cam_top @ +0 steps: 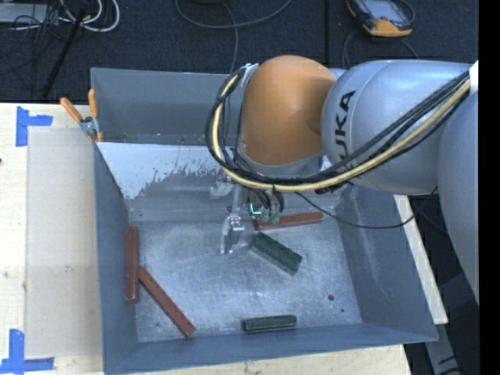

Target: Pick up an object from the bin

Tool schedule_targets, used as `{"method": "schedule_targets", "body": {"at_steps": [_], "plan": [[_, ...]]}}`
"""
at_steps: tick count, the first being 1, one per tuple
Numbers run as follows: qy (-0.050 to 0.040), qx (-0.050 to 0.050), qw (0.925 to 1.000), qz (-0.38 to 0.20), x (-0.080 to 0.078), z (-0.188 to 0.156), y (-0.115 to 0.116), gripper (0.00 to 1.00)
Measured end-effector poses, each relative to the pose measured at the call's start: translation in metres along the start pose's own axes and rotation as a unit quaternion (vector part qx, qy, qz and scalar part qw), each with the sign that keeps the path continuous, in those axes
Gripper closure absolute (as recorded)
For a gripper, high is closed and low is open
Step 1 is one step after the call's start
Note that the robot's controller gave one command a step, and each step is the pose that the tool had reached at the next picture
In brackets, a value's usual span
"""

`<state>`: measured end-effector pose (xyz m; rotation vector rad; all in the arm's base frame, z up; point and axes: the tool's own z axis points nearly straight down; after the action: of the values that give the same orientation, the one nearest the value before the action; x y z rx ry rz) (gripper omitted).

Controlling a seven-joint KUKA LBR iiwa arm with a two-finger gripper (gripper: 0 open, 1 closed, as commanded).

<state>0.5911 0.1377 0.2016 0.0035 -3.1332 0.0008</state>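
Camera view: flat dark-green block (pixel 276 253) on scuffed metal bin (pixel 195 287).

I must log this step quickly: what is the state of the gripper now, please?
Gripper: cannot be told if open or closed; it hangs over the middle of the bin, beside a dark green block.
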Motion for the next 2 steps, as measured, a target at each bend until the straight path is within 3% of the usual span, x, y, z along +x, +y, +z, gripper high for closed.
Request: {"method": "schedule_targets", "body": {"at_steps": [1,2], "plan": [[-0.0036,-0.001,1.0000,0.001,-0.002,-0.004,-0.001,0.00],[-0.0073,-0.002,0.9999,0.009,0.006,0.038,-0.031,0.00]]}}
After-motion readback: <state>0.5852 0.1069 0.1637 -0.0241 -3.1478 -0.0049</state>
